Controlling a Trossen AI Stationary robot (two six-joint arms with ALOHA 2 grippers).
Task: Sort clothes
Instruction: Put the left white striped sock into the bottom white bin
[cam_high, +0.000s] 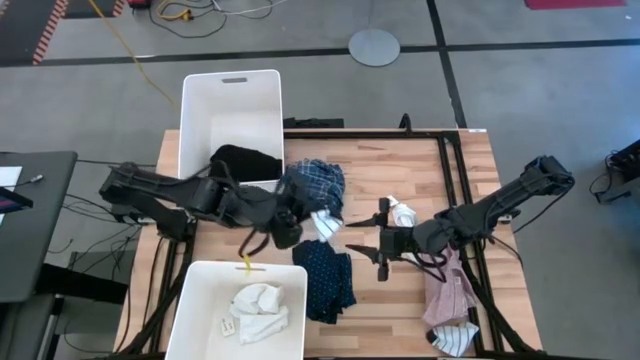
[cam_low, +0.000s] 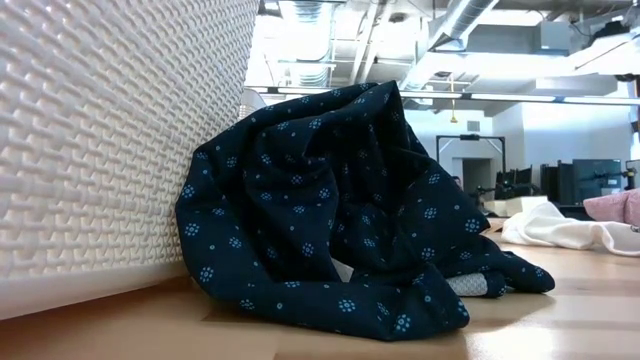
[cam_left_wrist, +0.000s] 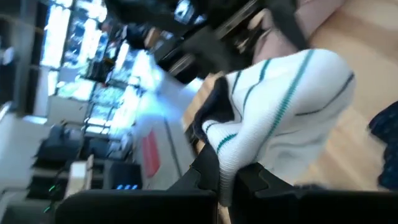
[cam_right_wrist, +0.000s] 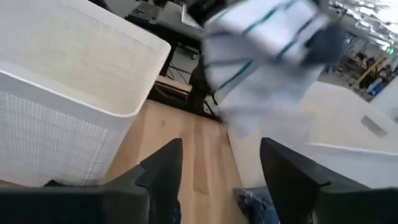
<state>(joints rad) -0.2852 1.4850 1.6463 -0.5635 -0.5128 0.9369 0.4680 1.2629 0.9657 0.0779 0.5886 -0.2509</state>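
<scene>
My left gripper (cam_high: 298, 228) is shut on a white sock with green stripes (cam_high: 326, 222), between the blue plaid shirt (cam_high: 315, 180) and the navy dotted piece (cam_high: 328, 275); the low view shows that piece crumpled (cam_low: 340, 220) on the table. My right gripper (cam_high: 362, 240) is open and empty, facing the sock (cam_right_wrist: 267, 37) from the right. A black piece (cam_high: 245, 160) lies in the far bin (cam_high: 230, 95). White socks (cam_high: 258, 305) lie in the near bin (cam_high: 200, 330). The pink shirt (cam_high: 450, 295) lies at the near right. My left gripper pinches the striped sock between its two fingers at a bunched edge (cam_left_wrist: 225, 165). The fingers come about level from the table's left. The rest of the sock (cam_left_wrist: 292, 106) bulges out beyond the fingertips, and in the right wrist view it shows held up off the table.
A white piece (cam_high: 402, 212) lies beside my right gripper and shows in the low view (cam_low: 560, 228). A striped sock (cam_high: 455, 338) lies at the pink shirt's near end. The near bin's wall (cam_low: 100, 130) stands right beside the navy piece. A black frame (cam_high: 450, 170) borders the table.
</scene>
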